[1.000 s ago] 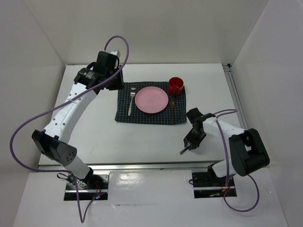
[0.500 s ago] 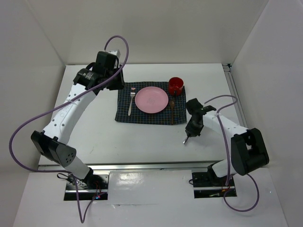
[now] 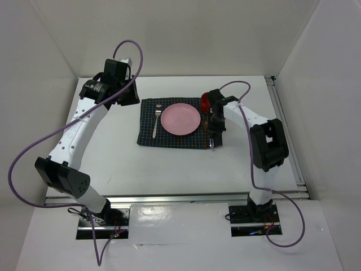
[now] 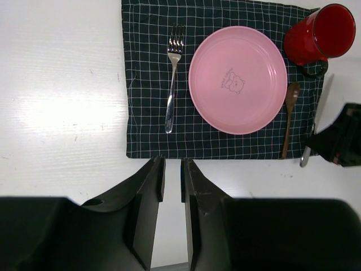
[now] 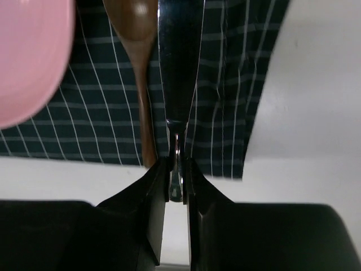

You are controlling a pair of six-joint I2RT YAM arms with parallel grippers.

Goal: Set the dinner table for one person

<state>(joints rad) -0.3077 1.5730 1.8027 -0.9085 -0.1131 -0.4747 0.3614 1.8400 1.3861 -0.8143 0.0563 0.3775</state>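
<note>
On the white dinner table lies a dark checked placemat carrying a pink plate, a fork to its left, a wooden spoon to its right and a red cup at the far right corner. My right gripper is shut on the handle of a metal knife, whose blade is held above the placemat just right of the spoon. My left gripper hovers over bare table left of the placemat, jaws a little apart and holding nothing.
Metal rails run along the table's right edge. White walls enclose the back and sides. The right arm reaches over the table's right part to the placemat. The left arm's purple cable loops out to the left.
My right gripper has carried the knife from the near right of the table up to the placemat's right edge beside the spoon. The left arm has drawn slightly back and left.
</note>
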